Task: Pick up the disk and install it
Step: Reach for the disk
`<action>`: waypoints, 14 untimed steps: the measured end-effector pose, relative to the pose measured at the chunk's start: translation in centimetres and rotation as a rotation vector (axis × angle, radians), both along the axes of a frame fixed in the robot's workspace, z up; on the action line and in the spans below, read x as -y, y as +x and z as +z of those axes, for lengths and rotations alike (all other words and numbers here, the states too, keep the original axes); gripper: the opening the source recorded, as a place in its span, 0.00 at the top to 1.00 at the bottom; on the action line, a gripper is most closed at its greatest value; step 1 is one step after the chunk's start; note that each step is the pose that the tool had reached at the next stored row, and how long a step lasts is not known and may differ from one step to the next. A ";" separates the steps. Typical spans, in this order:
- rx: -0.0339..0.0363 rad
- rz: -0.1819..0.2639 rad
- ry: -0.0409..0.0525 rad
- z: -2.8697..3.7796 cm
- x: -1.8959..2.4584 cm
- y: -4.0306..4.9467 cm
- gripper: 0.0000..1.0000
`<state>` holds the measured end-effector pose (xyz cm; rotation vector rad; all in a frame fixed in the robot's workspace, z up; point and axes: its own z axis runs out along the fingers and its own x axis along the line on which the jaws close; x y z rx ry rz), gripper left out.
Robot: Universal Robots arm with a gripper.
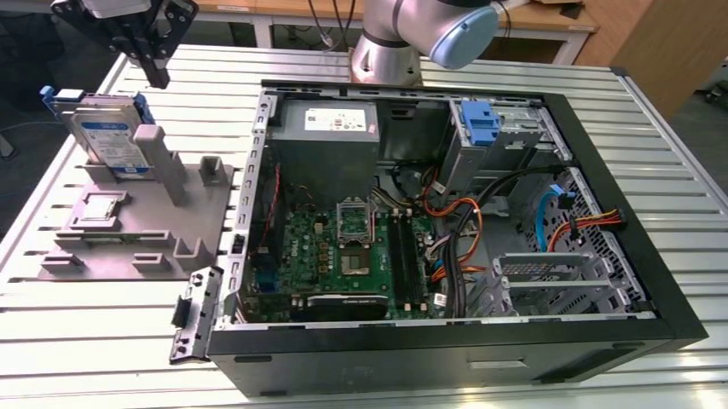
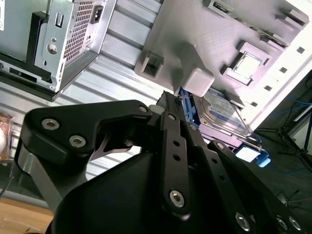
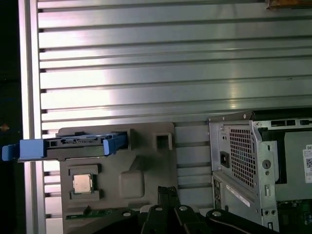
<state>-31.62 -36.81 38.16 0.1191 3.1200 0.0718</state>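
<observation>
The Universal Robots arm (image 1: 393,43) rises at the far edge of the slatted table (image 1: 91,341), its grey shoulder joint (image 1: 461,34) capped in blue. The wrist reaches across to the far corner at the exterior view's left. There the black gripper (image 1: 159,78) hangs above the table, pointing straight down. In both wrist views the gripper (image 2: 171,97) (image 3: 166,189) has its two slim fingers (image 2: 175,146) drawn together, tip against tip.

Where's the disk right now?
At the exterior view's left, the disk stands upright on the grey fixture plate, beside the open computer case, with the gripper just above it.
</observation>
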 end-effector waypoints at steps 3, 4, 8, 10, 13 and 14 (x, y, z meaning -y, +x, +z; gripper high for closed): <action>0.0000 0.000 0.0000 -0.01 0.00 -0.22 0.90; 0.0000 0.000 0.0000 -0.01 0.00 -0.28 0.90; 0.0000 0.000 0.0000 -0.03 0.00 -0.55 0.90; 0.0000 0.000 0.0000 -0.04 0.00 -0.68 0.90; 0.0000 0.000 0.0000 -0.06 0.00 -0.89 0.90; -0.0001 0.000 0.0000 -0.06 0.00 -0.96 0.90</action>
